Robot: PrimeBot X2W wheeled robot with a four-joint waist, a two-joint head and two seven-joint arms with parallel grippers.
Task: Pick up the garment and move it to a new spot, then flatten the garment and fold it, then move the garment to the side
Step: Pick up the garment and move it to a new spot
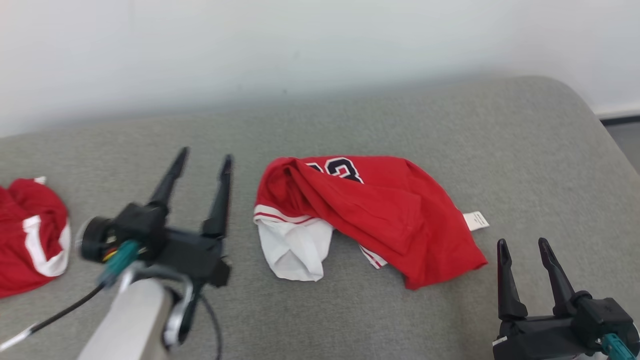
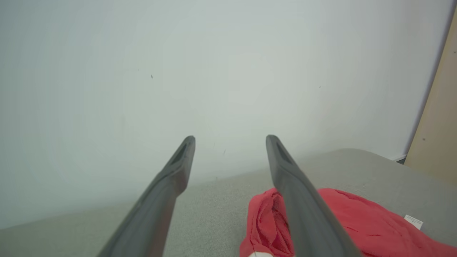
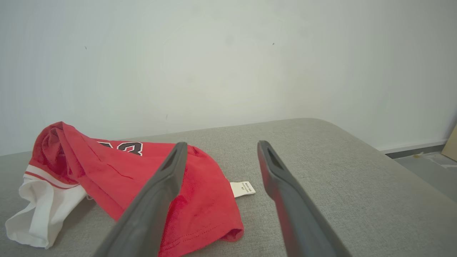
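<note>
The garment [image 1: 370,210] is a red jersey with white trim and dark numerals, lying crumpled in a heap on the grey cushion [image 1: 400,125]. A white care label sticks out at its right side. My left gripper [image 1: 205,156] hovers open just left of the heap, with nothing between its fingers; in the left wrist view the garment [image 2: 357,221] lies behind and right of the right finger. My right gripper [image 1: 522,244] stands open near the front right, below the heap's right corner, empty. The right wrist view has the garment [image 3: 117,178] ahead on the left.
A second red and white piece of clothing [image 1: 30,235] lies at the cushion's far left edge. A pale wall [image 1: 300,45] runs behind the cushion. The cushion rounds off at the right, with floor [image 1: 625,140] beyond it. Bare grey fabric lies to the garment's right.
</note>
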